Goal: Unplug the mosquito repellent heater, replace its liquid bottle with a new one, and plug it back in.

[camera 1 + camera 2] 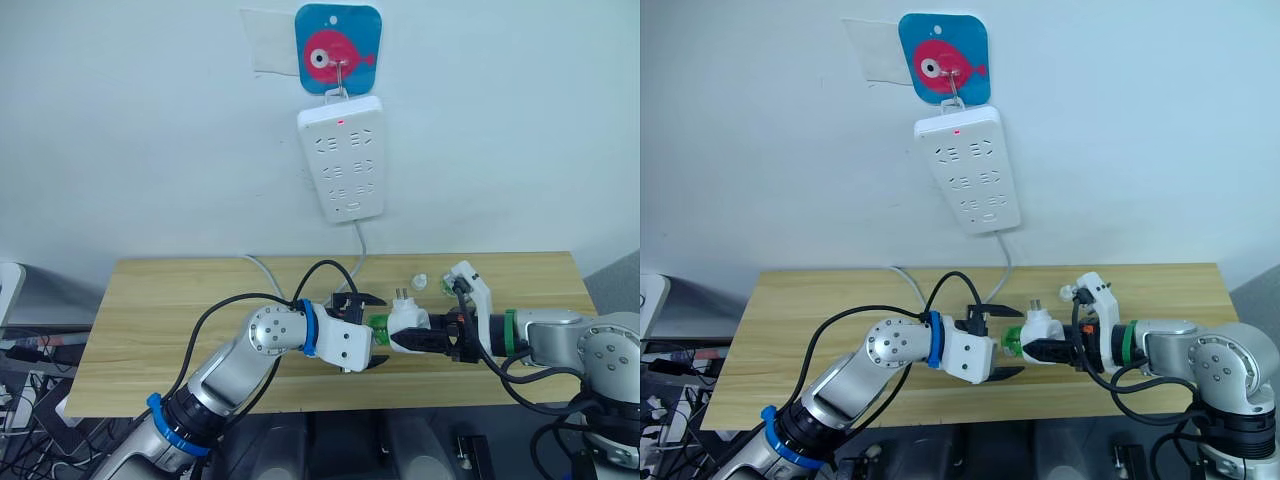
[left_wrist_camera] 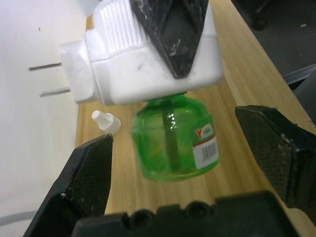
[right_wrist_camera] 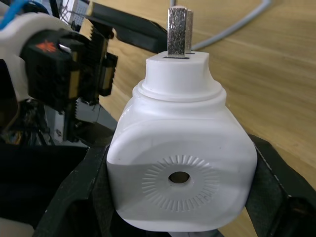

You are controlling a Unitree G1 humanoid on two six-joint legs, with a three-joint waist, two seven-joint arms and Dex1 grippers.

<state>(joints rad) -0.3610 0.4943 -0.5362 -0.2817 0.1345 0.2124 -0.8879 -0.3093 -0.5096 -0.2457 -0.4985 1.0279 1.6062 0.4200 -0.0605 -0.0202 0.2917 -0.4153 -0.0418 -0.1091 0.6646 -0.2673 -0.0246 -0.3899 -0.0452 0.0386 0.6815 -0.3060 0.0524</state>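
Progress first: from the head views we see the mosquito repellent heater point(image 1: 408, 322) already off the wall power strip point(image 1: 341, 157) and held over the wooden table point(image 1: 180, 330) below that strip, so we judge the unplugging done. The right gripper point(image 1: 418, 340) is clamped on the heater's body, prongs pointing up toward the strip, while the left gripper point(image 1: 366, 330) has its jaws spread wide on either side of a green bottle point(image 1: 379, 323) seated in the heater, not touching it. A small white cap point(image 1: 419, 281) lies on the table just behind the heater, which suggests to us the seated bottle may be the new one, though we cannot be sure; a final tightening, perhaps, and the replugging remain. In the left wrist view the bottle point(image 2: 174, 137) hangs from the heater's underside with a dark wick inside, free between the open fingers point(image 2: 89, 180). In the right wrist view the heater point(image 3: 178, 165) is pinched between the two black pads, vent hole facing us. Behind the strip is a plain pale wall with a blue fish hook plate point(image 1: 338, 48); its cord point(image 1: 262, 270) trails onto the table.
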